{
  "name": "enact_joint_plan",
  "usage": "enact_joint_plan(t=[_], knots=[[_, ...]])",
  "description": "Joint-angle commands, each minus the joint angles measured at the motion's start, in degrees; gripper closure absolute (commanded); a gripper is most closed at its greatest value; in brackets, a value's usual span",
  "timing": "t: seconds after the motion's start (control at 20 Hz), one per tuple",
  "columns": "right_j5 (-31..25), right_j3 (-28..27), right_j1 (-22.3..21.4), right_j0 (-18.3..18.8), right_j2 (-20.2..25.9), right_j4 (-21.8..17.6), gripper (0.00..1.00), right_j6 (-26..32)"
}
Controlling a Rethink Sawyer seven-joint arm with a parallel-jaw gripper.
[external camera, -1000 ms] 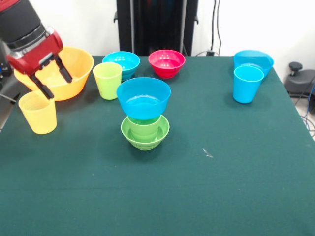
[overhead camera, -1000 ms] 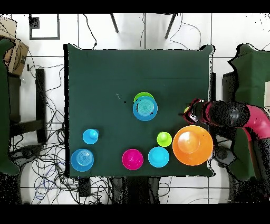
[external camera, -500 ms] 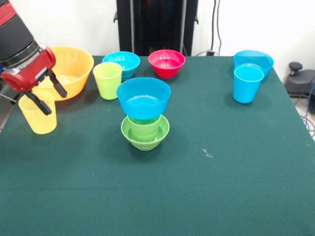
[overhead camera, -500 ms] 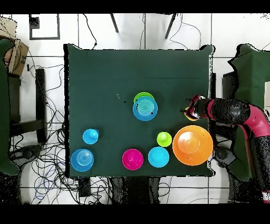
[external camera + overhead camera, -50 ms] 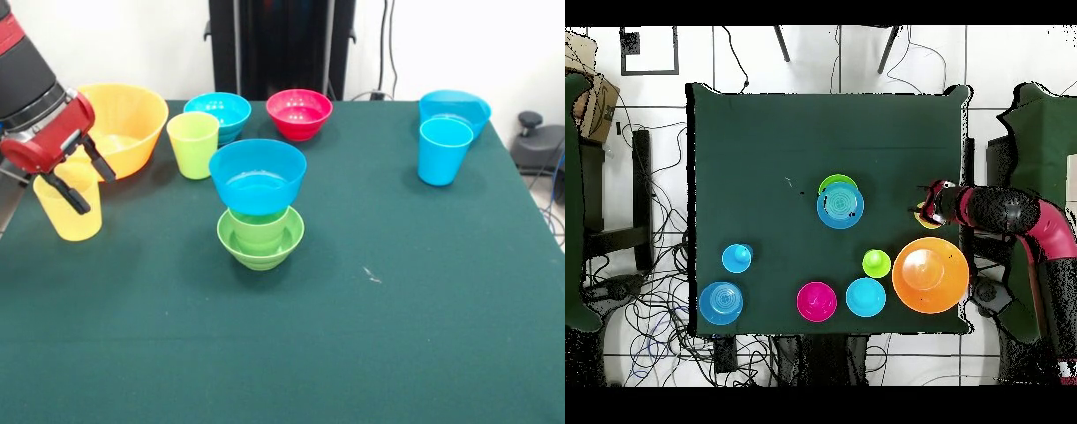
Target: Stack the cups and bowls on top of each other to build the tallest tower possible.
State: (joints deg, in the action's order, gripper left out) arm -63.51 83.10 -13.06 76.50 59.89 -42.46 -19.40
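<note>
Gripper point(image 5: 78, 174) placed over pale yellow cup point(image 5: 69, 208) at table point(image 5: 397, 291) edge, beside big orange bowl point(image 5: 124, 124). Jaws spread wide, one finger at each side of cup rim; nothing grasped yet. Likely lined up so cup can be pinched and lifted.

Cup stood upright, mouth up, long axis straight up and down.

Tower point(image 5: 259, 205) kept mid-table: green bowl at bottom, green cup inside, blue bowl on top, all mouths up. Room left above for next piece.
</note>
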Motion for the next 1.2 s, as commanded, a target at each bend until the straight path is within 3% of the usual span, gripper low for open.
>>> enact_joint_plan(t=[0.05, 0.35, 0.45, 0.6, 0.8, 1.05, 1.2], knots=[[-1.2, -3.4, -0.3, -2.0, -4.3, -3.7, 0.00, 15.3], [-2.7, 0.9, -7.3, -0.8, -1.7, -1.3, 0.00, 12.3], [-3.0, 1.1, -9.2, 0.1, -0.7, -1.2, 0.00, 14.6], [-4.2, -0.4, -9.6, 0.9, -0.5, -1.5, 0.00, 18.9], [-5.7, -2.3, -9.9, 1.8, -1.0, -0.2, 0.00, 19.7], [-0.4, 3.8, -12.5, 6.8, 1.8, 0.9, 0.00, 19.7], [4.1, 9.9, -12.7, 10.5, 4.0, -0.5, 0.00, 21.4]])
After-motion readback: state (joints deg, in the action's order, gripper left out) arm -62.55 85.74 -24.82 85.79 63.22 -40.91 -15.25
